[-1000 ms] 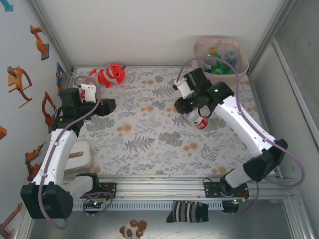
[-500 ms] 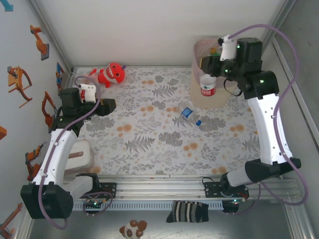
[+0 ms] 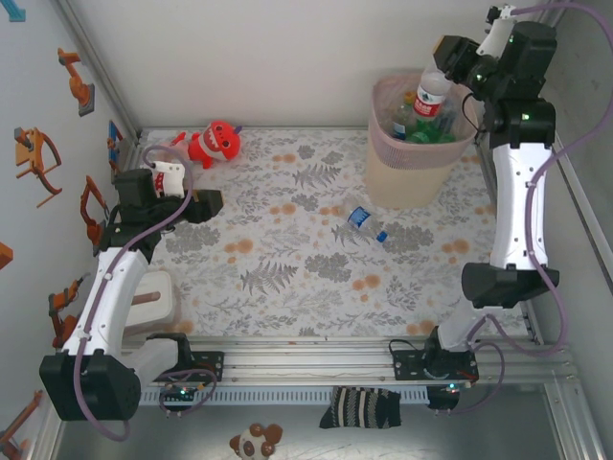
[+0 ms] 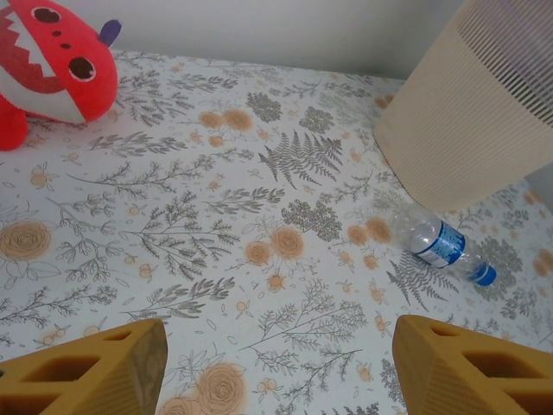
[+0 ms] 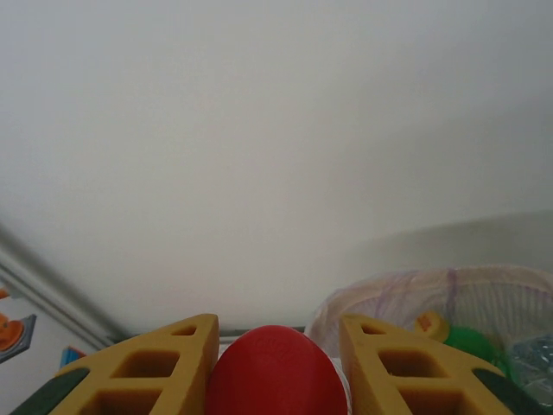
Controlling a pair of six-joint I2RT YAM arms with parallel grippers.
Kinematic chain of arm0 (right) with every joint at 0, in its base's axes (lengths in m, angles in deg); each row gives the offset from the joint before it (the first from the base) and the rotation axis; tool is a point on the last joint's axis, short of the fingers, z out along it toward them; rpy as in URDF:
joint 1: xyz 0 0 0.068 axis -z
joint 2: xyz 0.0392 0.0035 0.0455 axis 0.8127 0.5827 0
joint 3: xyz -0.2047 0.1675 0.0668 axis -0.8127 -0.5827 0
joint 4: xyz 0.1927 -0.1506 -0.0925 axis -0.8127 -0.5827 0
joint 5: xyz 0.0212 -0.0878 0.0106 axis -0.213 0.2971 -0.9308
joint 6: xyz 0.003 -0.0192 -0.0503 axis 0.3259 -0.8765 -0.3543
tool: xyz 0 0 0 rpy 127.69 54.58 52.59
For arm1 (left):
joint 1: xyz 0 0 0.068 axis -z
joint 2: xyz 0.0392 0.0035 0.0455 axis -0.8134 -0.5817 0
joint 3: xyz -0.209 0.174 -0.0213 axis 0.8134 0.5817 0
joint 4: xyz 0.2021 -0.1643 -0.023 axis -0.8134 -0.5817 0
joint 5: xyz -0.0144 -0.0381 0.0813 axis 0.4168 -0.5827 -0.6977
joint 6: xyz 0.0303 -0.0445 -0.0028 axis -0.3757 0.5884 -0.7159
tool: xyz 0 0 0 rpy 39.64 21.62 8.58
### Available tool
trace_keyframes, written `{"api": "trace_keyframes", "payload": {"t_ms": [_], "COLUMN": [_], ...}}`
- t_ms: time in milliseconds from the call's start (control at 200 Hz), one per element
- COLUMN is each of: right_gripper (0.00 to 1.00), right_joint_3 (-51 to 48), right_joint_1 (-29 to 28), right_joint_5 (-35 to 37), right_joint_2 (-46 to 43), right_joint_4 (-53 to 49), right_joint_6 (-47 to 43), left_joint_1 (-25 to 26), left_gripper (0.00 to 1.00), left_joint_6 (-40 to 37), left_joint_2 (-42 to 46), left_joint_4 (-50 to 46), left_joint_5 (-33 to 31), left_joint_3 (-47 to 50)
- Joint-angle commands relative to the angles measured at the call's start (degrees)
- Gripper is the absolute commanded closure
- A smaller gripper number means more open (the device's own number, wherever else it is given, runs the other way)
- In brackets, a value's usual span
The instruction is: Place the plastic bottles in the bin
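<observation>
Your right claw (image 5: 276, 337) is pinched onto a red-capped bottle (image 3: 433, 94), which hangs below it over the bin (image 3: 388, 182). Release off-centre and it could clip the mesh rim and bounce out. Your left claw (image 4: 276, 354) gapes empty, with 1 blue-labelled bottle (image 4: 436, 242) lying ahead of it. Neither label's writing is legible.

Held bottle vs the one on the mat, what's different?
Pose: the held bottle hangs over the bin, gripped at its red cap by the right end effector; the mat bottle lies on its side.
Colour: the held bottle has a red-and-white label, the mat bottle a blue label and cap.
Both are clear plastic.
</observation>
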Motion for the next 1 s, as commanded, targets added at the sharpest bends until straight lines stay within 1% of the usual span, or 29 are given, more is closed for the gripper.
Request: {"api": "trace_keyframes", "payload": {"t_ms": [0,100,356,801,996], "right_gripper": [0.80,0.80,0.80,0.81,0.80], "right_joint_3": [2.36,1.56,1.02,0.19,-0.85], "right_joint_1": [2.25,3.66,3.86,3.85,3.88], "right_joint_5": [1.84,2.81,5.28,9.51,8.54], "right_joint_2": [0.86,1.49,3.73,10.10,14.11], "right_joint_4": [1.75,1.64,-1.24,-10.68,-12.95], "right_joint_6": [0.50,-0.34,-4.26,-9.50,-10.12], "left_joint_1": [-0.16,-0.08,-0.12,-0.14,-0.11], "left_gripper": [0.31,0.31,0.31,0.31,0.31], "left_joint_6": [0.52,0.52,0.52,1.32,1.23], "left_joint_2": [-0.16,0.07,0.08,1.15,0.92], "left_joint_4": [1.32,1.69,1.19,1.61,1.58], "left_joint_5": [1.13,0.87,1.12,2.06,2.06], "left_joint_3": [0.43,0.84,0.13,0.23,0.23]}}
